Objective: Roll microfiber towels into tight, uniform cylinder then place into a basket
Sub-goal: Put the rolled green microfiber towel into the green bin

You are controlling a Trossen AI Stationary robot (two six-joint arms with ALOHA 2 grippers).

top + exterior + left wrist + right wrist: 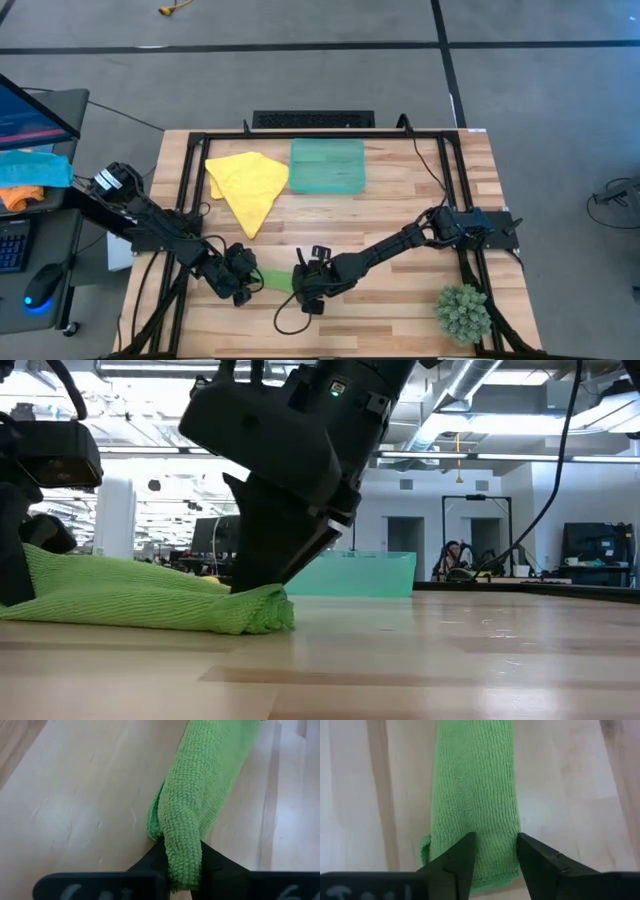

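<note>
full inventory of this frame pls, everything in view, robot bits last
green towel: 1, lime green, folded into a long strip at the table's near edge, between the two grippers
yellow towel: 1, bright yellow, lying loose at the table's far left, beside the basket
basket: 1, translucent teal, far centre of the table
plant: 1, green, near right corner
table: 1, light wood, black frame rails
blue and orange cloths: on the side desk at left
left gripper: jaws shut on the green towel's end
right gripper: jaws open, straddling the other end
</note>
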